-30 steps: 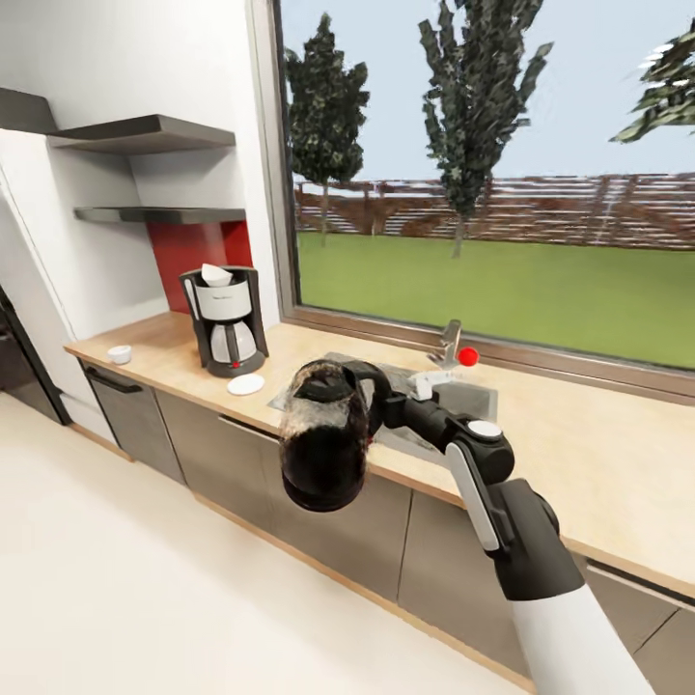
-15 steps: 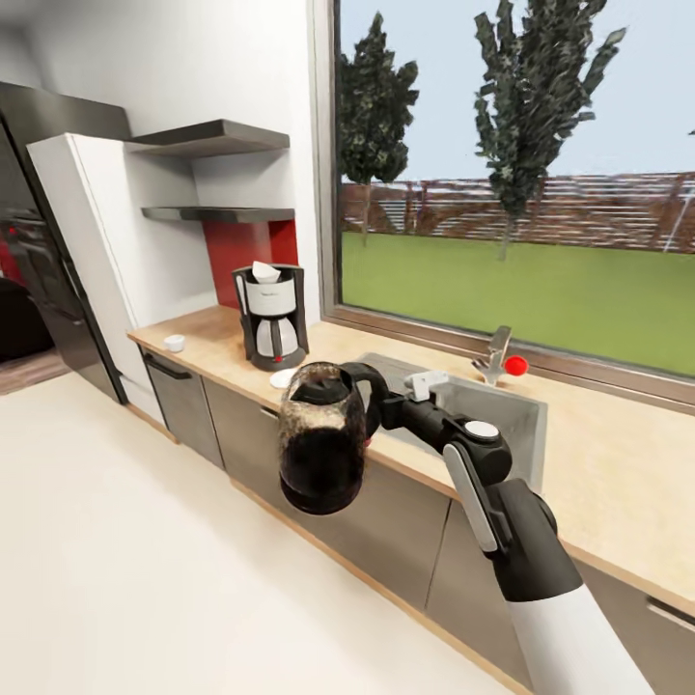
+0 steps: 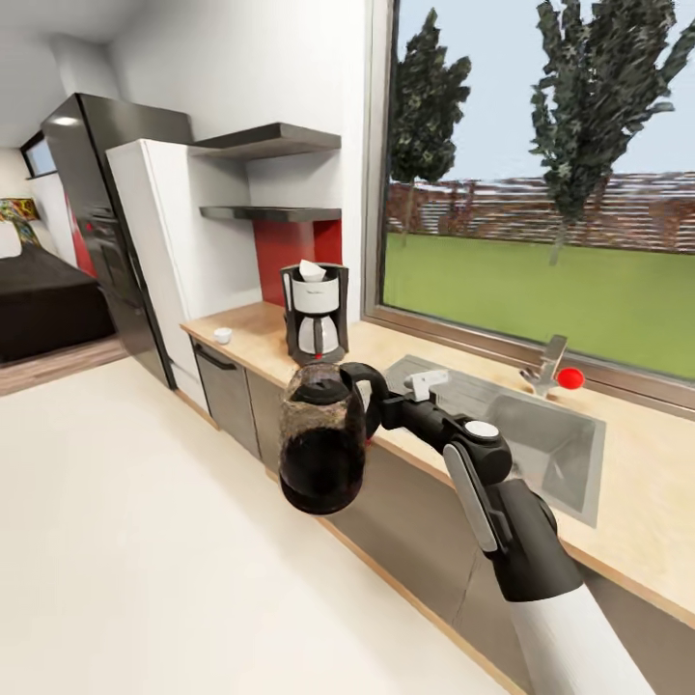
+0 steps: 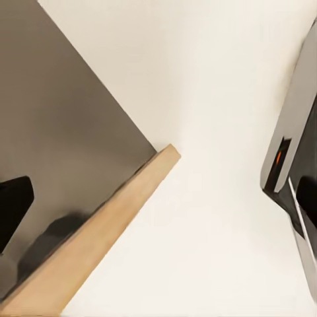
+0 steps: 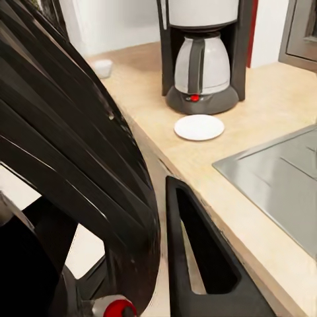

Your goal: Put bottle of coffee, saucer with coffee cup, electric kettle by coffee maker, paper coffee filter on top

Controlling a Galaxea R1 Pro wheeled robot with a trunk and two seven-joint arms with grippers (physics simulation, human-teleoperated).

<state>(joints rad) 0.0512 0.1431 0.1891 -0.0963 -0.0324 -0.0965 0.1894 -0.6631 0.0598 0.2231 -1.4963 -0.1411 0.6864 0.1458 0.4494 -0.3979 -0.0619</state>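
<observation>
White forearm [image 3: 569,627], black elbow w/ white strip, black end effector [image 3: 384,410]

We see a dark see-through electric kettle [image 3: 323,444] with black lid; behind it a black-and-white coffee maker [image 3: 315,311] with red switch, white saucer [image 5: 199,127] and white coffee cup [image 3: 223,335] on beige wood-look countertop [image 3: 637,502].

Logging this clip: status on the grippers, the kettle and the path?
Right gripper shut on the dark glass electric kettle, carried above the floor. Left gripper state unclear. Black coffee maker on the beige countertop, white saucer beside it. No obstruction seen.
</observation>
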